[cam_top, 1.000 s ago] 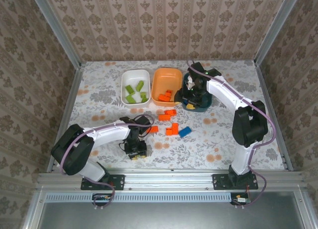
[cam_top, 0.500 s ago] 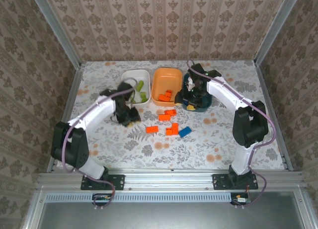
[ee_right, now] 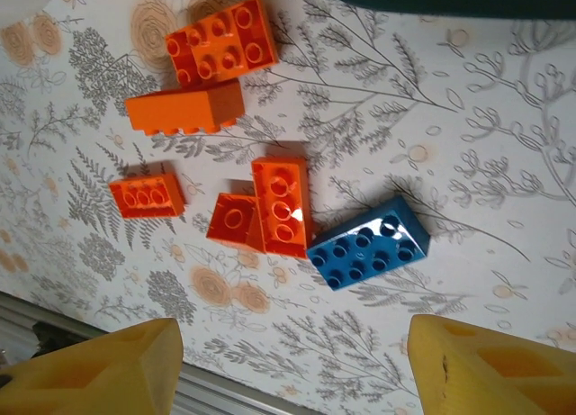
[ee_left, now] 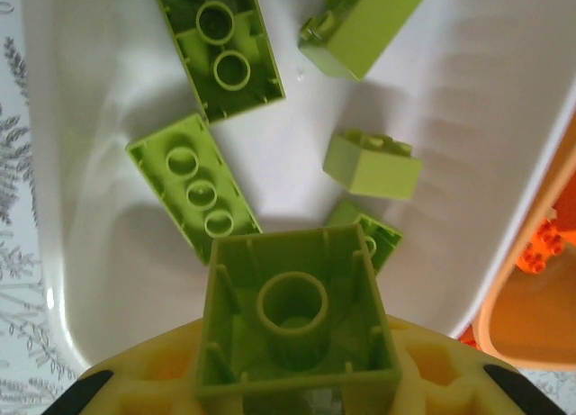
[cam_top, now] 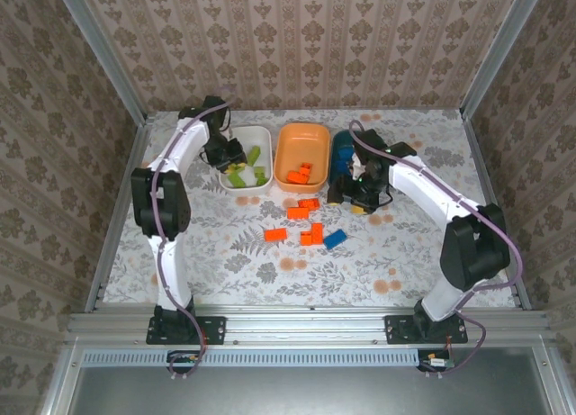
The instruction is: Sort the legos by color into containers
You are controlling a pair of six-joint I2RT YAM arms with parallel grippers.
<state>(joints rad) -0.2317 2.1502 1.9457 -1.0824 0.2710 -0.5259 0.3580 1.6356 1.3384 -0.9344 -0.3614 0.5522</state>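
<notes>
A flower-patterned table (cam_top: 405,253) stands inside wallpapered walls (cam_top: 297,46). At its far side a white tub (cam_top: 263,132), an orange tub (cam_top: 301,138) and a dark teal tub (cam_top: 342,149) sit in a row. The left gripper (cam_top: 229,156) hangs over the white tub, clamped on a green brick (ee_left: 292,311) above other green bricks (ee_left: 193,194). The right gripper (cam_top: 357,195), jaws wide apart, hovers just beside the teal tub, over loose orange bricks (ee_right: 184,109) and a blue brick (ee_right: 369,244).
</notes>
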